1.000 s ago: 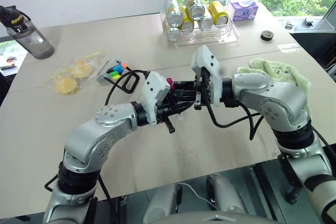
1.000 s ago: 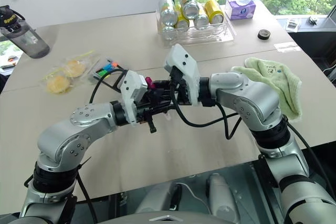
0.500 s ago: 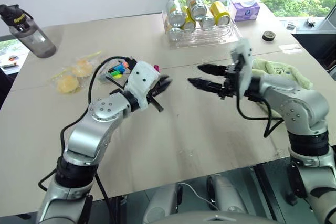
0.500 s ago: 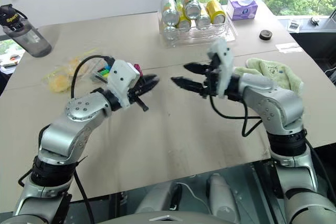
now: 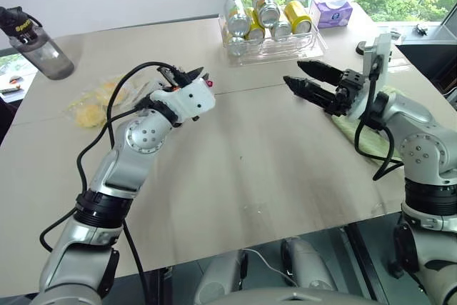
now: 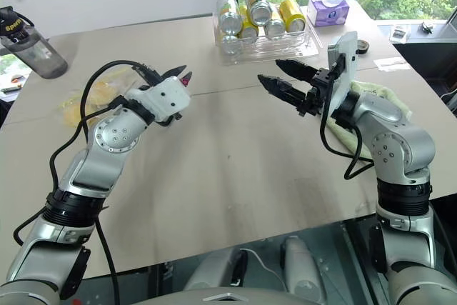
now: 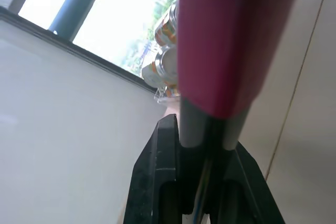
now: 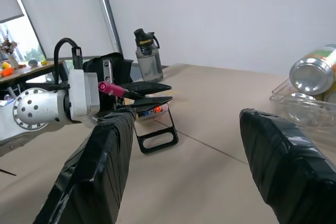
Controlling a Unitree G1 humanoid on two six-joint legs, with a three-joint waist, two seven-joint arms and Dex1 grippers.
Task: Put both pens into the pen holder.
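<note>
Your left gripper (image 5: 191,76) is clenched on the pen (image 8: 111,89) with the black barrel and magenta ends; in the right wrist view the magenta tip sticks out to one side of the black fingers (image 8: 149,88), so the hold sits near one end rather than mid-barrel. Expect it to be light, stiff and smooth: it won't bend, but a slim round barrel can roll or pivot between flat pads, and an end grip gives the long free part leverage if it knocks against anything. Keep the squeeze steady and avoid quick wrist rolls. Your right gripper (image 6: 285,80) is released, jaws spread wide with nothing between them, hanging above the tabletop (image 5: 271,155) at about three o'clock from the left one and well apart from it. The pen holder (image 8: 155,129) shows in the right wrist view as a black frame standing on the tabletop just under and behind the left gripper; from the head views it is largely hidden by that hand, so its opening can't be judged. My guess is the pen should go in end first, nearly upright. The blue pen I can't find. Farther out, the tray of cans (image 5: 271,30) sits at twelve o'clock.
</note>
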